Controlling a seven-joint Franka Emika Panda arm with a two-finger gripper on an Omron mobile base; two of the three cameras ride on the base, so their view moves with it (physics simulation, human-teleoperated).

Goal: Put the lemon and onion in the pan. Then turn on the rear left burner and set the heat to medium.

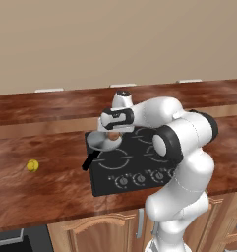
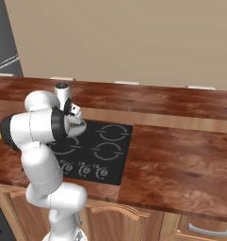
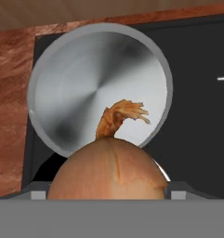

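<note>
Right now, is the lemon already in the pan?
No, the lemon lies on the wooden counter well left of the stove, while the pan interior in the hand view is bare.

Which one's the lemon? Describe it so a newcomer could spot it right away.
Start at the black stovetop set in the wooden counter, then look along the counter to the side where the pan's handle points. The lemon sits alone on the bare wood there, small, round and bright yellow, unlike the orange-brown onion in the gripper over the pan.
</note>
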